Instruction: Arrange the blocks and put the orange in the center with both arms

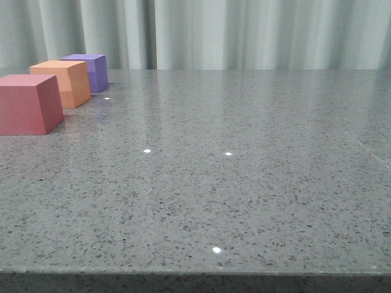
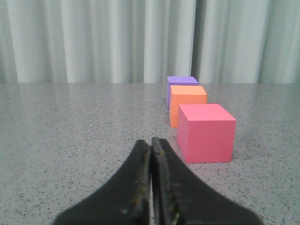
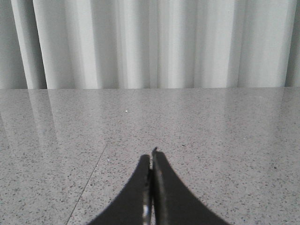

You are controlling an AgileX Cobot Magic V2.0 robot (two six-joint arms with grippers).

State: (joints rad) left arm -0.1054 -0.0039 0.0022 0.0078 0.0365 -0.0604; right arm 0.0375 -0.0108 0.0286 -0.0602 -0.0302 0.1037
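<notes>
Three cubes stand in a row at the far left of the table: a red cube nearest, an orange cube behind it, a purple cube farthest. The orange cube fills the space between red and purple. The left wrist view shows the same row: red cube, orange cube, purple cube. My left gripper is shut and empty, short of the red cube and to its side. My right gripper is shut and empty over bare tabletop. No gripper shows in the front view.
The grey speckled tabletop stretches wide to the right of the cubes. A pale curtain hangs behind the table's far edge. The table's near edge runs along the bottom of the front view.
</notes>
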